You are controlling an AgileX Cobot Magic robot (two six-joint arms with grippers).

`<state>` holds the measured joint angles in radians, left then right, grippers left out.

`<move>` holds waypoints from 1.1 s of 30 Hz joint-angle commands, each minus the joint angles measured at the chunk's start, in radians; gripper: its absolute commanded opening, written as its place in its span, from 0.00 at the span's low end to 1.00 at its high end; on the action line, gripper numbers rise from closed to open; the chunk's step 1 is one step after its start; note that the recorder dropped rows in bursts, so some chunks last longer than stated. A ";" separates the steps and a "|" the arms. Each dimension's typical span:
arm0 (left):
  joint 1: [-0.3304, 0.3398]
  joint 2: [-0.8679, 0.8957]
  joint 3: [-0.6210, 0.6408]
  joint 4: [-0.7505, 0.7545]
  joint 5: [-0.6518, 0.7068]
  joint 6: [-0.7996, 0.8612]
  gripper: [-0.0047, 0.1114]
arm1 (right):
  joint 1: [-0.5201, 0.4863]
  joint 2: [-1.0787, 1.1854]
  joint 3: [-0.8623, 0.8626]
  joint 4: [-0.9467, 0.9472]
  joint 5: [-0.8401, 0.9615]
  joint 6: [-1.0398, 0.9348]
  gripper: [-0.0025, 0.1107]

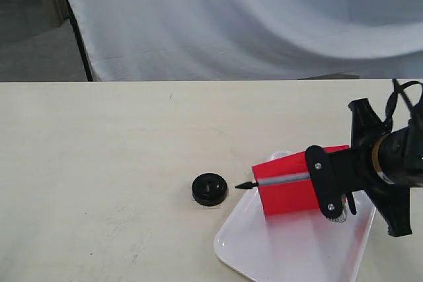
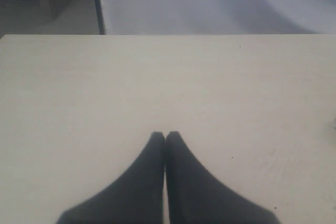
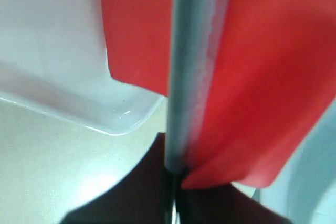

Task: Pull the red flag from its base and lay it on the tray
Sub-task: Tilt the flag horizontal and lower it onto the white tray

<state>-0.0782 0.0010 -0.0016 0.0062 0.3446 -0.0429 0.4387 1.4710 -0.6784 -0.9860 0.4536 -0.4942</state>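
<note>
The red flag (image 1: 291, 189), free of the base (image 1: 209, 189), is clamped by its pole in the right gripper (image 1: 325, 179), level over the tray (image 1: 251, 255) at the table's near right corner. Laying it down remains. The left gripper (image 2: 166, 140) has its fingers together, empty.

The right arm (image 1: 396, 156) is matte black with a brass-coloured ring (image 1: 376, 158) at the wrist; a thin black cable (image 1: 402, 90) loops at its twelve o'clock. The right gripper (image 1: 322, 179) has a flat black plate, with silver screws at twelve and six. The left gripper (image 2: 165, 136) is plain: two tapered black fingers (image 2: 144, 182).

The flag (image 1: 289, 196) is plain red — base (image 1: 210, 189) black, tray (image 1: 291, 249) white.
</note>
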 commanded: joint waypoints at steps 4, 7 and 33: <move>-0.004 -0.001 0.002 0.000 -0.003 0.001 0.04 | -0.007 0.148 0.004 -0.095 -0.060 0.010 0.02; -0.004 -0.001 0.002 0.000 -0.003 0.001 0.04 | -0.007 0.193 0.004 -0.095 -0.100 0.017 0.02; -0.004 -0.001 0.002 0.000 -0.003 0.001 0.04 | -0.007 0.137 0.004 -0.088 0.050 0.402 0.46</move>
<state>-0.0782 0.0010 -0.0016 0.0062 0.3446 -0.0429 0.4387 1.6412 -0.6784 -1.0711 0.4678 -0.1221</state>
